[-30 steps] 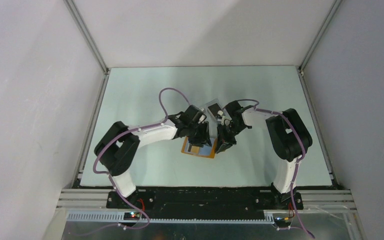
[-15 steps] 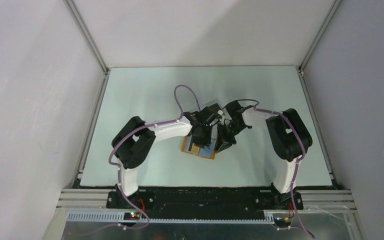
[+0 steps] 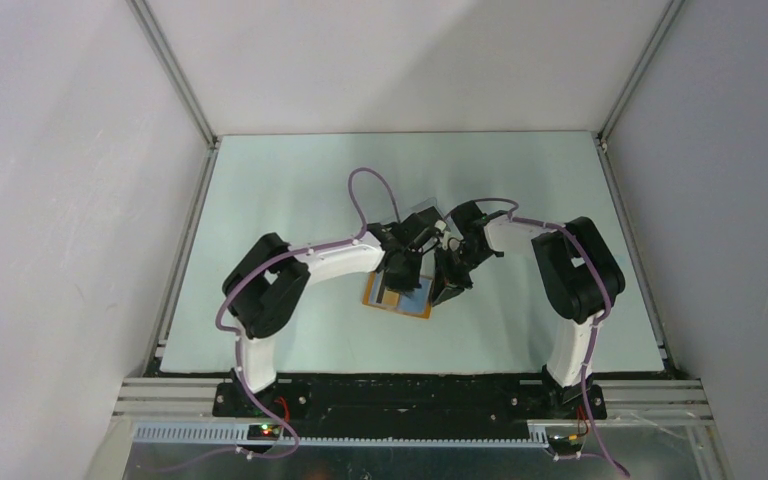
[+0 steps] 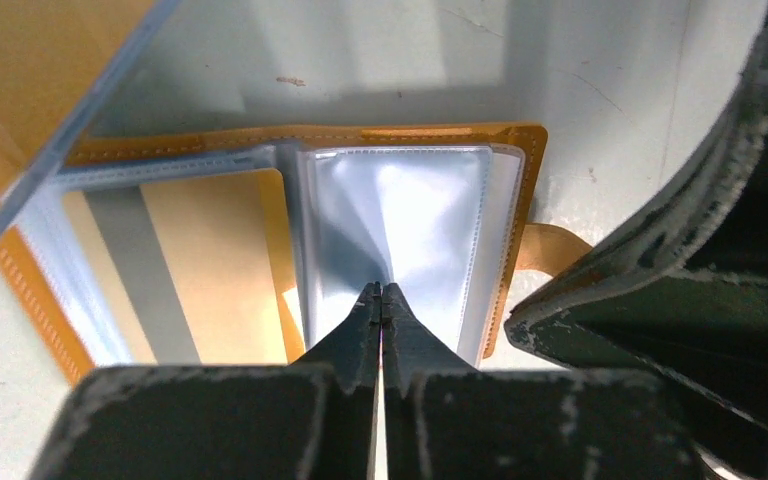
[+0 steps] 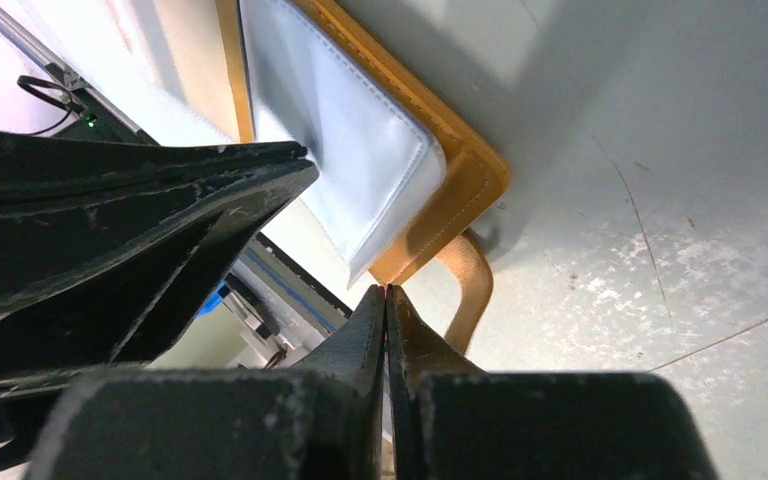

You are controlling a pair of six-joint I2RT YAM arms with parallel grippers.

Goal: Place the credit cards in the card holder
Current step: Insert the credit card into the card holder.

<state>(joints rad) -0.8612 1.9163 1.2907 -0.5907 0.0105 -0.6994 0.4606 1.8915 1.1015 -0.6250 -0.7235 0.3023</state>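
Note:
The card holder (image 3: 396, 300), an orange-tan wallet, lies open on the table with its clear sleeves (image 4: 400, 240) facing up. My left gripper (image 4: 381, 291) is shut with its tips pinched on the film of the right-hand sleeve, which creases toward them. A tan card with a grey stripe (image 4: 160, 262) shows inside the left-hand sleeve. My right gripper (image 5: 387, 291) is shut at the holder's outer corner (image 5: 465, 175), beside the clasp strap (image 5: 472, 285), with a sliver of orange edge between the tips. From above, both grippers (image 3: 405, 272) (image 3: 446, 290) crowd over the holder.
A clear-edged rectangle with an orange centre (image 4: 30, 90) fills the left wrist view's upper left, close to the lens. A greyish rectangle (image 3: 424, 214) sits just beyond the left wrist. Bare pale table (image 3: 290, 190) surrounds the holder, bounded by white walls.
My left arm swung its elbow to the right and its jaws closed onto the clear sleeve. My right gripper stayed at the holder's corner and tightened slightly.

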